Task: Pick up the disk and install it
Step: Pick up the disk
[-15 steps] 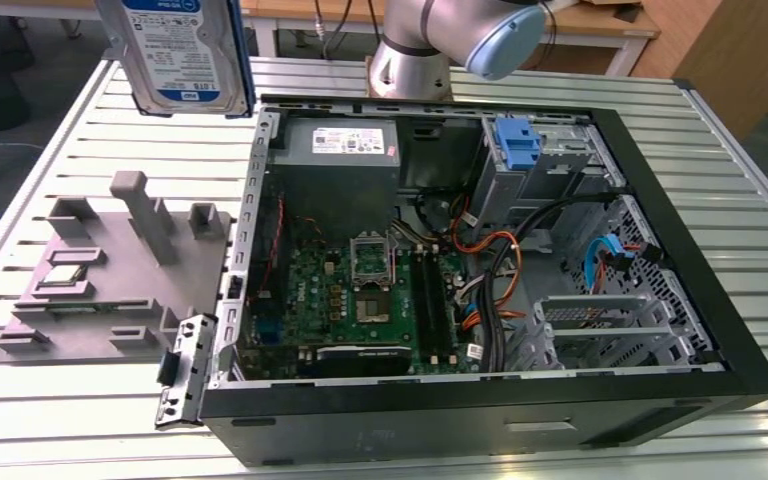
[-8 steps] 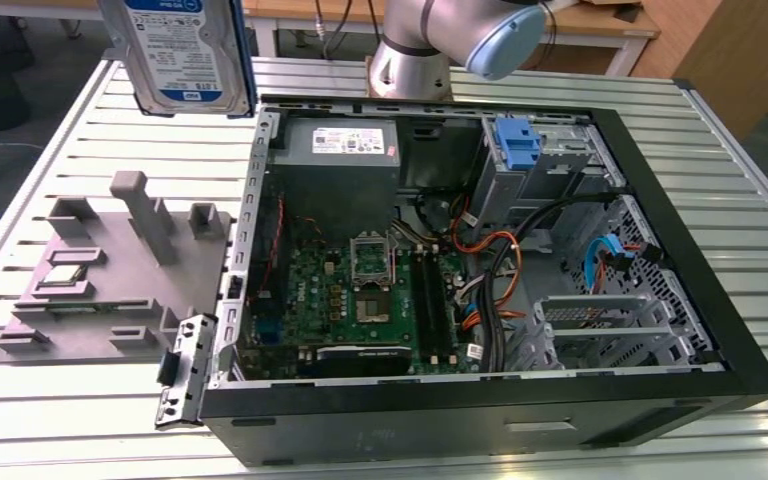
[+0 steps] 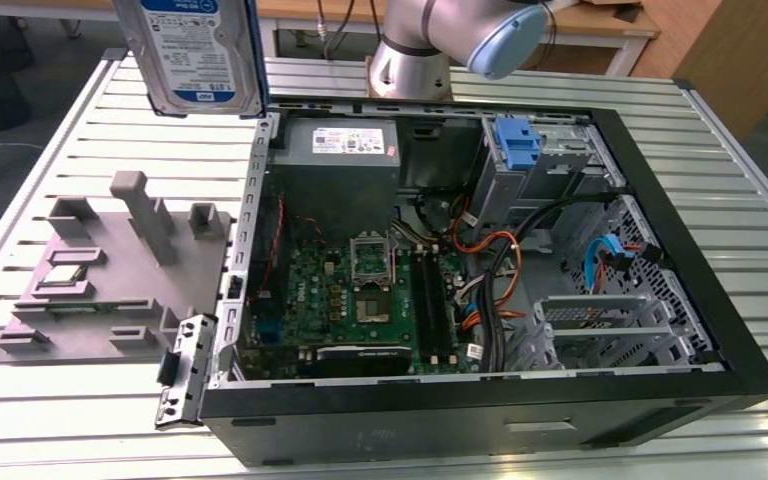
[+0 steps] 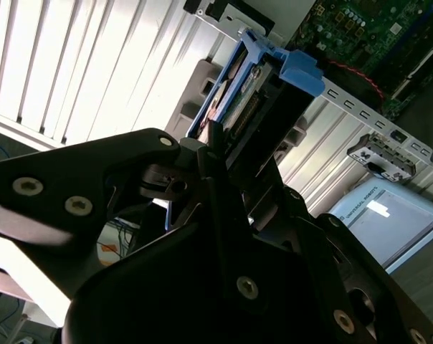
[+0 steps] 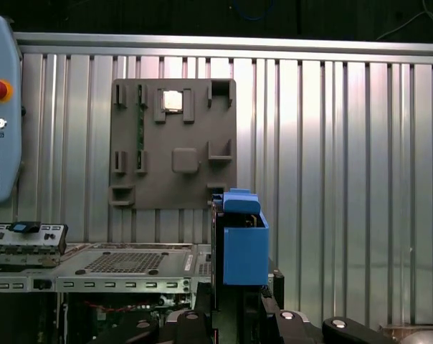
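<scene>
Up at the exterior view's far left my claw (image 4: 220, 154) pinches the disk (image 3: 197, 55); a slip could swing it into the case (image 3: 464, 425) wall

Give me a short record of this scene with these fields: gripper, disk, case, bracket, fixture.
gripper: shut on the disk
disk: held upright in the air, above the table, at the case's far corner on the exterior view's left; not in the case
case: lying on its side, open, boards and cables exposed
bracket: blue, in the drive cage at the case's far side
fixture: grey, on the table beside the case on the exterior view's left, holding a chip
</scene>
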Available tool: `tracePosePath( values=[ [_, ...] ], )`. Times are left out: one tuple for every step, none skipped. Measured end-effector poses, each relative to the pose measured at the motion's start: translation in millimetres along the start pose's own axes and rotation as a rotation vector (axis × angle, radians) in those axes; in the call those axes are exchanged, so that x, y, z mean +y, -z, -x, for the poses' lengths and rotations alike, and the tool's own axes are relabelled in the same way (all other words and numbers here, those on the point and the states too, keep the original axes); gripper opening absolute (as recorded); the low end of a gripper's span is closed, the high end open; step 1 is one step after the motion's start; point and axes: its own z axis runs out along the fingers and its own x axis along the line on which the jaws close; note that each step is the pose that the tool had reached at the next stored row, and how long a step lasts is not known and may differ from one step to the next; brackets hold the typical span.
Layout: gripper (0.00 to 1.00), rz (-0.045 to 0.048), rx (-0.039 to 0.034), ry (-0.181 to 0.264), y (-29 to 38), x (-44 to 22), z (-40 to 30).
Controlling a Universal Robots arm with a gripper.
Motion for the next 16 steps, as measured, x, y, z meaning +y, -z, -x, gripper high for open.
tracePosePath(
  values=[
    [0.35, 0.0000, 0.0000, 0.000, 0.0, -1.7, 0.0],
    [0.35, 0.0000, 0.0000, 0.000, 0.0, -2.6, 0.0],
    [0.35, 0.0001, 0.0000, 0.000, 0.1, -2.9, 0.0],
    [0.35, 0.0000, 0.0000, 0.000, 0.0, -2.9, 0.0],
    [0.35, 0.0000, 0.0000, 0.000, 0.0, -3.6, 0.0],
    [0.35, 0.0000, 0.0000, 0.000, 0.1, -4.2, 0.0],
    [0.35, 0.0000, 0.0000, 0.000, 0.1, -4.2, 0.0],
    [0.35, 0.0000, 0.0000, 0.000, 0.1, -4.2, 0.0],
    [0.35, 0.0000, 0.0000, 0.000, 0.1, -4.2, 0.0],
    [0.35, 0.0000, 0.0000, 0.000, 0.1, -4.2, 0.0],
    [0.35, 0.0000, 0.0000, 0.000, 0.1, -4.3, 0.0],
    [0.35, 0.0000, 0.0000, 0.000, 0.1, -4.3, 0.0],
    [0.35, 0.0000, 0.0000, 0.000, 0.1, -4.3, 0.0],
    [0.35, 0.0000, 0.0000, 0.000, 0.1, -4.3, 0.0],
    [0.35, 0.0000, 0.0000, 0.000, 0.1, -4.5, 0.0],
    [0.35, 0.0001, 0.0001, 0.000, 0.1, -5.1, 0.1]
  ],
)
